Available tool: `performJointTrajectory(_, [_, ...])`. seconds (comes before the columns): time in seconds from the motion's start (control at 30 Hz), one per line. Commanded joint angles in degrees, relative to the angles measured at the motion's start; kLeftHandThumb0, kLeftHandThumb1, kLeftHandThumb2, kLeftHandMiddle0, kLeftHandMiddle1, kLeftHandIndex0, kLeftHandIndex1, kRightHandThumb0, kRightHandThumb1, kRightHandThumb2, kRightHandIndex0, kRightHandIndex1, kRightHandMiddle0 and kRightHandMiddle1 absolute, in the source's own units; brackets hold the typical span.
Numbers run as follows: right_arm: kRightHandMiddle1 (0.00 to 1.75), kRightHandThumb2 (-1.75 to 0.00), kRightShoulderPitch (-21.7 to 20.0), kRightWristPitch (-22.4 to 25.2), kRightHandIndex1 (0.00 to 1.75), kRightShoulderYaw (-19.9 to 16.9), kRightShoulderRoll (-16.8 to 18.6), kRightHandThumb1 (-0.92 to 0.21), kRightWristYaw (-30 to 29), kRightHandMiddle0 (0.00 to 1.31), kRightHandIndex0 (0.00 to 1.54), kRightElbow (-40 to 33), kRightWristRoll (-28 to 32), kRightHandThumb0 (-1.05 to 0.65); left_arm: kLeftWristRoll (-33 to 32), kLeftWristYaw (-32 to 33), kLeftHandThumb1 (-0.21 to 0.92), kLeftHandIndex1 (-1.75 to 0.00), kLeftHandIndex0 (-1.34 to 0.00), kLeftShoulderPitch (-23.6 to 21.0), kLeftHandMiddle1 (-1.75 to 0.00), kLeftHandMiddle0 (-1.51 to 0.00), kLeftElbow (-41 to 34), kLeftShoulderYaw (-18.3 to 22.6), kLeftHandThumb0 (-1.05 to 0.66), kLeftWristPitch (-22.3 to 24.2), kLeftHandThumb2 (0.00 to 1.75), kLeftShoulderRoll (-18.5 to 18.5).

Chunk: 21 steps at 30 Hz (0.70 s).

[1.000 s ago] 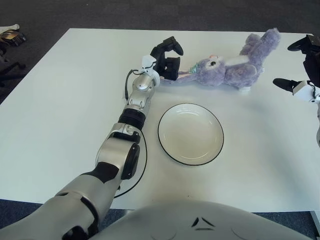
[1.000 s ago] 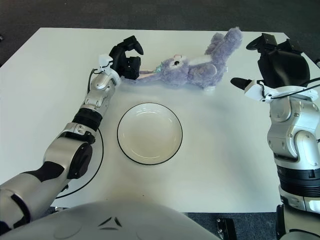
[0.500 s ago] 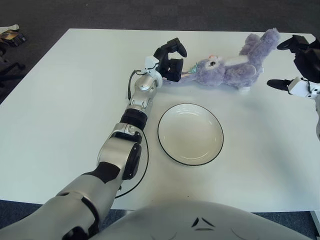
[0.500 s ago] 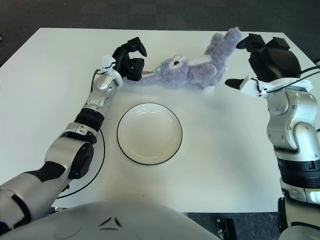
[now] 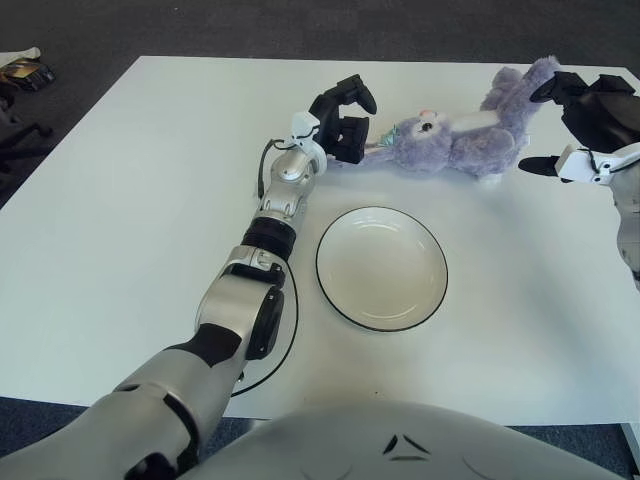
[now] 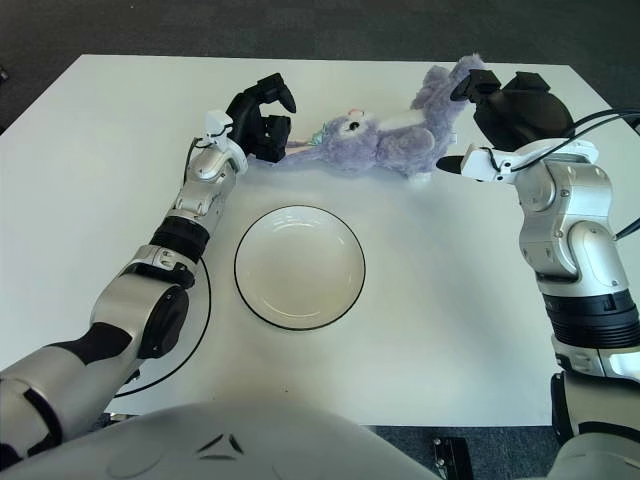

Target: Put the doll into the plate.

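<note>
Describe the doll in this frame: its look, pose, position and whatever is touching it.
The doll is a fuzzy lavender plush rabbit with a paler face and belly. It lies on its side on the white table, beyond the plate, head toward the robot's left and legs angled up to the right. The left hand is at its ear end, fingers closed at the ear tip without a clear grip. The right hand, fingers spread, reaches its feet; contact there is unclear.
</note>
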Motion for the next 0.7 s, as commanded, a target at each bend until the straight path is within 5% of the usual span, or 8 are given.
performJointTrajectory(0.0, [0.92,-0.69,-2.15,-0.35,1.08,1.58,-0.5,-0.65,1.04,0.0,0.0,1.04,-1.29,-1.01,-0.23,-0.43,0.25,-1.75,-0.66,0.31,-1.75,-1.32,-0.62,-0.05,-0.5,-0.13,1.39,-0.07])
performJointTrajectory(0.67, [0.79,-0.57,-8.81,2.52,1.45,7.2,1.46,-0.75,8.21,0.0,0.01,2.15,-3.9,-1.05,-0.62,-0.34,0.24,-1.75,-0.68,0.5,-1.75,-1.32,-1.21,0.14,-0.51,0.48,1.41,-0.25])
